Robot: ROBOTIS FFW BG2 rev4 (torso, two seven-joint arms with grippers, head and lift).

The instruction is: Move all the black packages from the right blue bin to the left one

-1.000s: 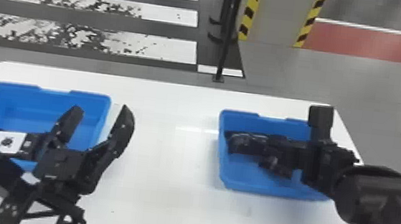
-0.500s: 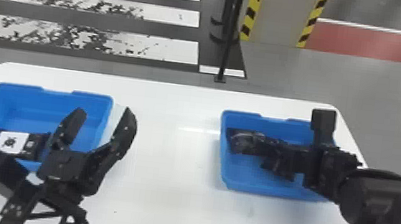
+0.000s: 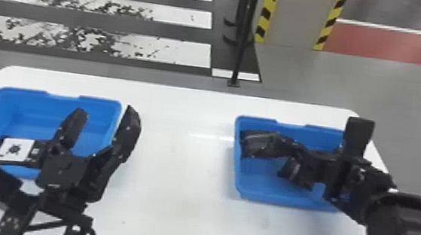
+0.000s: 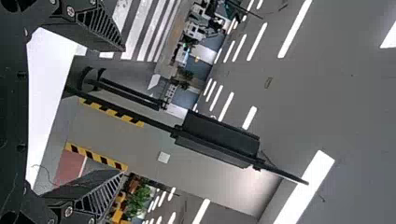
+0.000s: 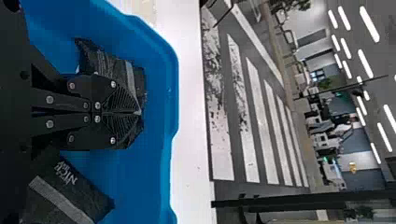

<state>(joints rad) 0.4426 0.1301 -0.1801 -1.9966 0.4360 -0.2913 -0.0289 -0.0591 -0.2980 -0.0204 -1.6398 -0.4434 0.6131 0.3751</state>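
Note:
In the head view, the right gripper is at the far-left part of the right blue bin, at a black package. The right wrist view has the right gripper with its fingers together, over that dark, grey-striped package. Another black package lies on the bin floor beside it. My left gripper is held open above the right side of the left blue bin; its fingers stand wide apart in the left wrist view, too. A black package with a white label lies in the left bin.
Both bins stand on a white table, with bare tabletop between them. A black pole stands on the floor behind the table, near a pillar with yellow-black stripes.
The right arm's wrist part has shifted slightly to the right, while the package at its fingers stays near the bin's left wall. The left gripper remains open in almost the same place.

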